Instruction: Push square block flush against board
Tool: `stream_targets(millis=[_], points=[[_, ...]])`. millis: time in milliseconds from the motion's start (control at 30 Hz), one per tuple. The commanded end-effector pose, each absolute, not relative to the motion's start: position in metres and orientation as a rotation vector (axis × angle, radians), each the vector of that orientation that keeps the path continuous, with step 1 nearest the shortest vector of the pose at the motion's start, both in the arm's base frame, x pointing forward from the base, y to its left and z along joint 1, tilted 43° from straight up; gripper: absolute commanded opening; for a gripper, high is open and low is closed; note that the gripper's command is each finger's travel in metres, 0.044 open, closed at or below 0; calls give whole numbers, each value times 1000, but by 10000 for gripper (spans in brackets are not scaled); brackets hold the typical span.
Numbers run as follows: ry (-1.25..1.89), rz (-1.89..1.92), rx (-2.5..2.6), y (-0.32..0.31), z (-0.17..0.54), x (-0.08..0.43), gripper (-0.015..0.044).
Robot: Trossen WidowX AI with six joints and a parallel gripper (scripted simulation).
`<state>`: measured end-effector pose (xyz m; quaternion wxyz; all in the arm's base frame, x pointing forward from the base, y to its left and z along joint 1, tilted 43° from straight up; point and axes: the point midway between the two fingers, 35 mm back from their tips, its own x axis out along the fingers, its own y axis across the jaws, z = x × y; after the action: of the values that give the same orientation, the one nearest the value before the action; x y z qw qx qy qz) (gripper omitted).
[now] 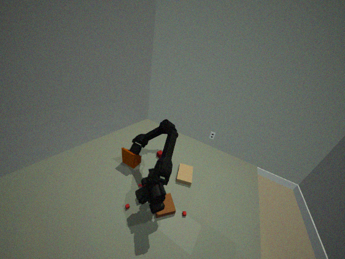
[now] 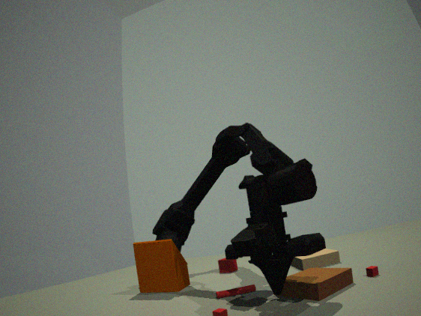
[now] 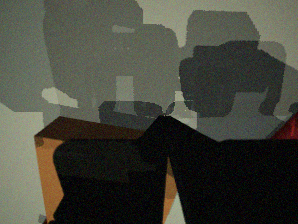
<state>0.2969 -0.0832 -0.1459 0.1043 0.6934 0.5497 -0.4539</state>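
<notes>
The brown block, squarish from above, lies flat on the table. The light tan board lies flat behind it, farther from the top camera, with a gap of table between them. My gripper is shut and holds nothing. Its tips are down near the table at the left side of the block in the exterior view, touching or very close. The hand covers part of the block in the top view and wrist views.
An orange wedge-shaped box stands at the arm's base end. A red cube and a red stick lie under the arm. Small red cubes lie left and right of the block.
</notes>
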Motion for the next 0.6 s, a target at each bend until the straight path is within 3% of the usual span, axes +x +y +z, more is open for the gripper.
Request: stream_targets(millis=[0, 567], points=[[1628, -1322, 2047, -76, -140, 304, 0], [1628, -1321, 2048, -69, -134, 315, 0]])
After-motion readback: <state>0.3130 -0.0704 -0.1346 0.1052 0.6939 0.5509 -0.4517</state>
